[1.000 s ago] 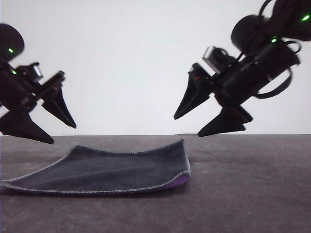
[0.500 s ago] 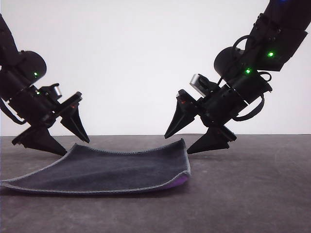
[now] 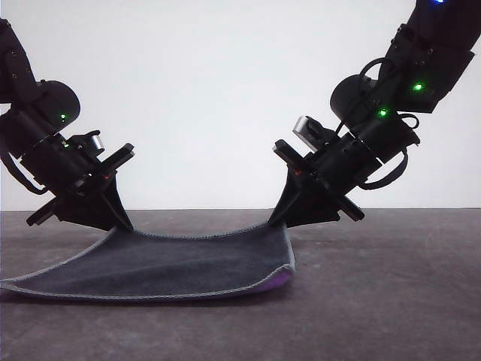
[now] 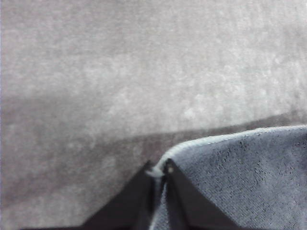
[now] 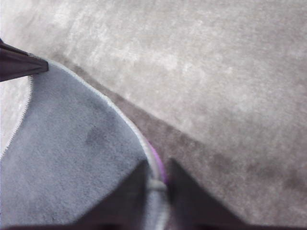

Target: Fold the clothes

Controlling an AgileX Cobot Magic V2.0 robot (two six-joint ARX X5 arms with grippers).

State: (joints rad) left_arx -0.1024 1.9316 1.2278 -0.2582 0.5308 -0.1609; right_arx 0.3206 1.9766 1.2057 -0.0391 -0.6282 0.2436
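We're at the very start of the fold, by our read. The cloth [image 3: 161,265] lies spread on the dark table [image 3: 391,286], grey face up, w/ a sliver of purple peeking under its near right corner. No crease made yet; nothing is doubled over.

What's done: both far corners look pinched. The left gripper [image 3: 122,222] sits at the far left corner, fingers closed together w/ the pale hem caught between the tips; the left wrist view shows that hem nipped in the narrow slit between the two black fingers [image 4: 184,201]. The right gripper [image 3: 279,219] is down on the far right corner, likewise closed; the right wrist view has the hem and a bit of purple underside running in between its fingers [image 5: 189,196]. The far edge is a touch raised at the right corner, so the grip there seems to have hold.

What's left: lift both corners, carry them toward the near edge, lay them down so the edges line up, let go. Prob more than one fold, can't say.

Around: bare table, plain white wall [image 3: 225,90] behind, nothing else near. Nothing blocks the path. Only worry: fleece may slip from such a thin pinch, or one corner may lag and skew the fold.
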